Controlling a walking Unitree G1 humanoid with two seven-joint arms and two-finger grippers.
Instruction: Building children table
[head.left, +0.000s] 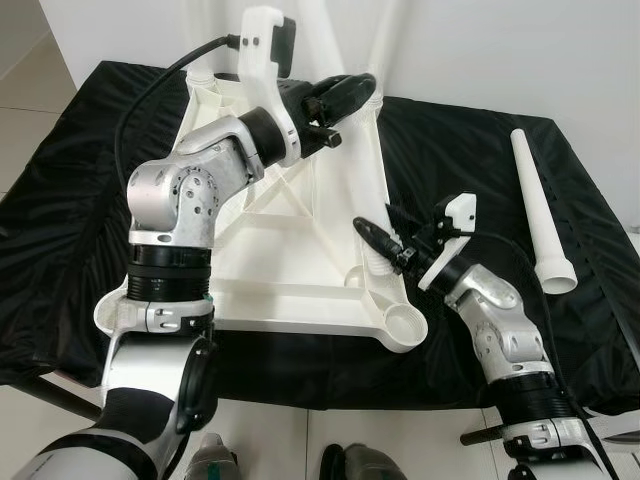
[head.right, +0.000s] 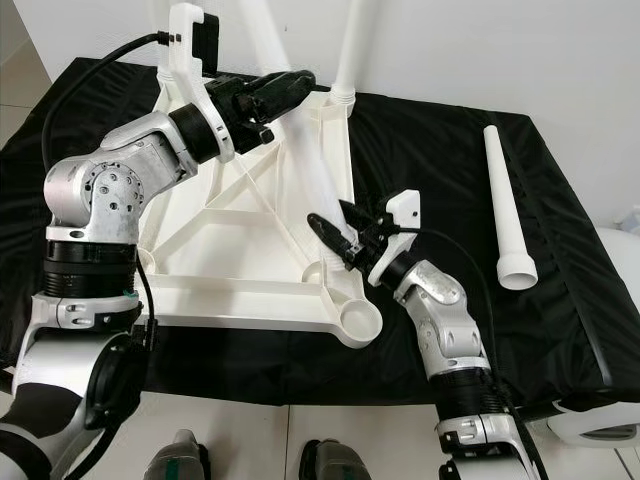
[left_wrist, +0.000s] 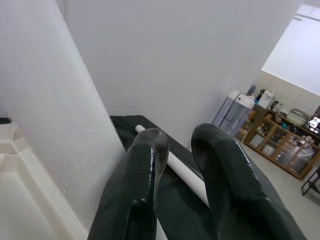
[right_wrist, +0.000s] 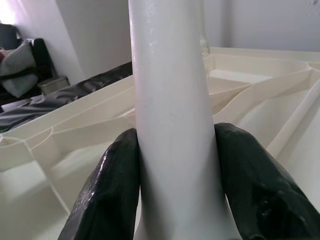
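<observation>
Right now the white table top (head.left: 300, 250) lies upside down on a black cloth (head.left: 60, 220), its ribbed underside facing up and an open round socket (head.left: 405, 325) at the near right corner. The right gripper (head.right: 345, 237) sits just beyond that socket at the frame's right rail, and the right wrist view settles it: both black fingers (right_wrist: 107, 190) are clamped on either side of an upright white leg (right_wrist: 172, 115). Up at the far edge, the left gripper (head.left: 350, 95) reaches across the frame towards the base of a standing leg (head.right: 350, 50); from its own wrist camera the two fingers (left_wrist: 145, 190) show a narrow gap with nothing between them. Well off to the right, a loose leg (head.left: 540, 210) lies flat on the cloth, flared end nearest the robot.
</observation>
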